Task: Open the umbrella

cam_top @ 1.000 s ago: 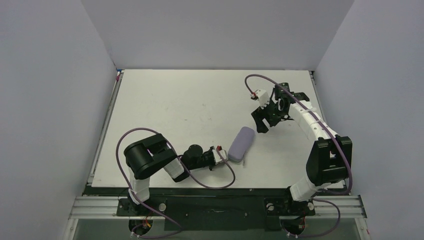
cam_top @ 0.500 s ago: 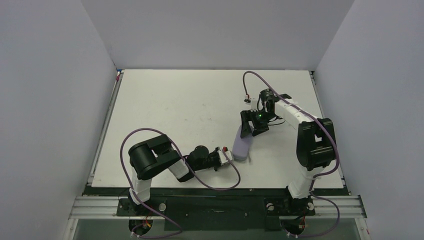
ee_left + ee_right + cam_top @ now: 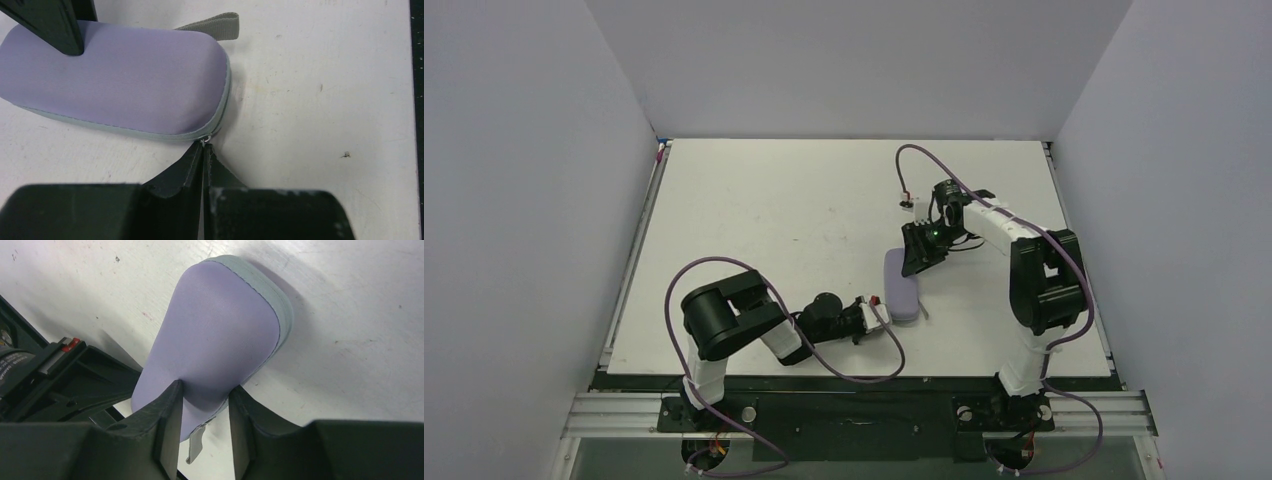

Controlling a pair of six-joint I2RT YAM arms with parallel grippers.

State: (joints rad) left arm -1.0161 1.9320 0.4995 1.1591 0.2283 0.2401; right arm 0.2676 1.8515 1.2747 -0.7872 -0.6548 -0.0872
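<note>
You have no umbrella in view, presumably zipped inside the lavender clamshell case (image 3: pixel 902 285), whose long axis runs from your left gripper (image 3: pixel 202 150), fingertips pressed together at the near-end zip pull (image 3: pixel 203 141), to your right gripper (image 3: pixel 204 390), pressed on its lid and long edge toward the far end.

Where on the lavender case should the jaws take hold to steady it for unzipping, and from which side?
Probably across its far end, from above, jaws straddling the width: the case lies flat, its rounded shell fits between them, and the zipper pull sits at the opposite, near end.
</note>
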